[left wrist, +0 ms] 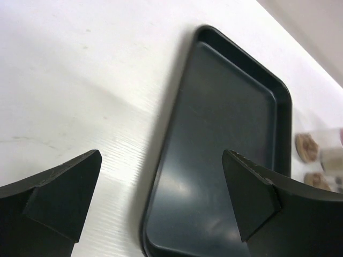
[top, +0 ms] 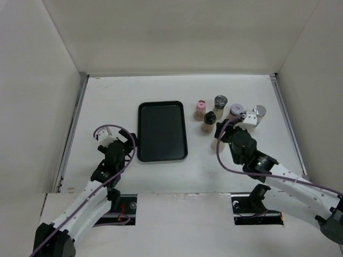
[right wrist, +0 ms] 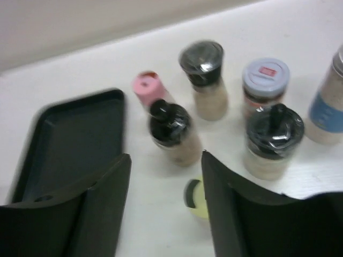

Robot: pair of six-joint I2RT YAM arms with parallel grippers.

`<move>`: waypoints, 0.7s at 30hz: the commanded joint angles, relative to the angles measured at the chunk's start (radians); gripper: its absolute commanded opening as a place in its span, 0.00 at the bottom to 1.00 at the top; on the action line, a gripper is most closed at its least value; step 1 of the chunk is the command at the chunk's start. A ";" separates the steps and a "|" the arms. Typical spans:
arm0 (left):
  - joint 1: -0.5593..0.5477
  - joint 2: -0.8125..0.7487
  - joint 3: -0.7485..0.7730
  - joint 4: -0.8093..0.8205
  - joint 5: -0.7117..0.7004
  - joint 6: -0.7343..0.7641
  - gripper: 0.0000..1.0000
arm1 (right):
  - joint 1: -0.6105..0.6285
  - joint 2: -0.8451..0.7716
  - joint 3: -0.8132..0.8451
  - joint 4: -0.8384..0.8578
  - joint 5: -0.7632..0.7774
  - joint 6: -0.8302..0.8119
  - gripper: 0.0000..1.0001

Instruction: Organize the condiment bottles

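Note:
Several small condiment bottles stand in a cluster right of the black tray [top: 162, 131]. They are a pink-capped one [top: 200, 108], a dark-capped one [top: 220, 103], a black-capped one [top: 209, 122], a grey-capped one [top: 236, 111] and a silver-capped one [top: 259, 112]. My right gripper [top: 224, 133] hovers open just in front of them. In the right wrist view its open fingers [right wrist: 166, 158] frame the black-capped bottle [right wrist: 171, 131], and a yellow-capped bottle [right wrist: 197, 199] sits below, close to the right finger. My left gripper [top: 126, 140] is open and empty at the tray's near-left corner.
The left wrist view shows the tray's [left wrist: 230, 134] near-left corner between the open fingers [left wrist: 161, 155], with two bottles [left wrist: 308, 147] blurred at the right edge. The right wrist view also shows another black-capped bottle [right wrist: 273, 139] and a blue-labelled one [right wrist: 327, 107]. White walls enclose the table.

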 commanded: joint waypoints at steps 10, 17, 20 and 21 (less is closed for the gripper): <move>0.048 0.183 -0.069 0.182 -0.003 -0.140 1.00 | -0.086 0.200 0.072 -0.248 -0.047 0.123 0.92; 0.005 0.171 -0.080 0.203 -0.019 -0.149 1.00 | -0.149 0.277 0.084 -0.210 -0.150 0.130 0.80; -0.002 0.189 -0.081 0.219 -0.024 -0.151 1.00 | -0.157 0.316 0.100 -0.200 -0.158 0.124 0.74; -0.003 0.191 -0.085 0.220 -0.024 -0.151 1.00 | -0.161 0.330 0.103 -0.197 -0.158 0.122 0.71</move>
